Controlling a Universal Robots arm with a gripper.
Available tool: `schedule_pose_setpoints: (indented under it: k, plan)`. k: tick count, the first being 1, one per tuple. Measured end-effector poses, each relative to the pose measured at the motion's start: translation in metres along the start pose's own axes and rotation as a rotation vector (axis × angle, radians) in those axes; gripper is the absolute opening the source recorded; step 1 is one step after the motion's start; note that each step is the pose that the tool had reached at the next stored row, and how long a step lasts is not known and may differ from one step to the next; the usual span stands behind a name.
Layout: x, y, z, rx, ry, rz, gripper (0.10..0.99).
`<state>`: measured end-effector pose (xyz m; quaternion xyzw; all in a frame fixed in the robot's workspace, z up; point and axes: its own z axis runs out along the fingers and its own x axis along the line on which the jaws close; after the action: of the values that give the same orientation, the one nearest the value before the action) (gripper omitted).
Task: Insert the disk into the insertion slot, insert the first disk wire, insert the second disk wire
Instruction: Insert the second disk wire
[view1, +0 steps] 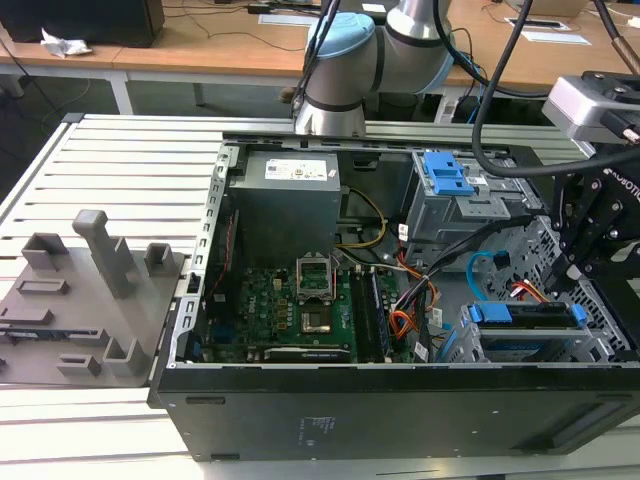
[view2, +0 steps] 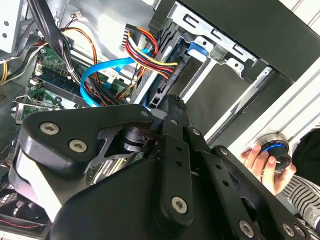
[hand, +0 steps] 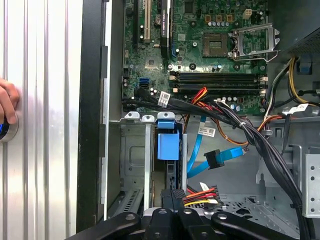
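**Exterior view and wrist views: disk (view1: 525, 316) seated, gripper (hand: 177, 199) on the first wire (hand: 202, 194)**

At the lower right of the exterior view, the disk lies in the slot (hand: 132, 155) of an open case (view1: 400, 410), with its blue frame facing up. The black gripper hangs just above it at the frame's right edge. The arm (view1: 340, 60) reaches in from the upper right.

In the first wrist view the jaws are drawn narrow and pinch the small dark plug of the first wire. The plug sits right at the disk's end, but I cannot tell whether it is pushed home. Its red, yellow and black strands bend away beside the gripper.

The second wire (hand: 197, 150) curves as a light-blue band just beside the disk. Its dark connector (hand: 216, 160) lies loose, apart from the drive.

The motherboard (view1: 290, 300) fills the case toward the exterior view's left. Outside the case, on the slatted table (view1: 120, 170), a grey fixture plate (view1: 80, 300) rests at the left edge.

In the second wrist view a hand (view2: 260, 161) rests on a round knob (view2: 275, 147) with a blue glow.
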<state>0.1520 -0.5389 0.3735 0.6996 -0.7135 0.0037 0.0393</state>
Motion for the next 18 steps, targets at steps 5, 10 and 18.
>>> schedule_pose_setpoints:
  k: [5,10,18]
  plan:
    - [0.0,0.0,0.0001,0.0,-0.0001,0.0,0.106]
    - [0.0,0.0,0.0002,0.0,0.0,0.0,0.361]
    - [-0.0264,0.0006,-0.0013,0.0,0.0004,0.0,0.361]
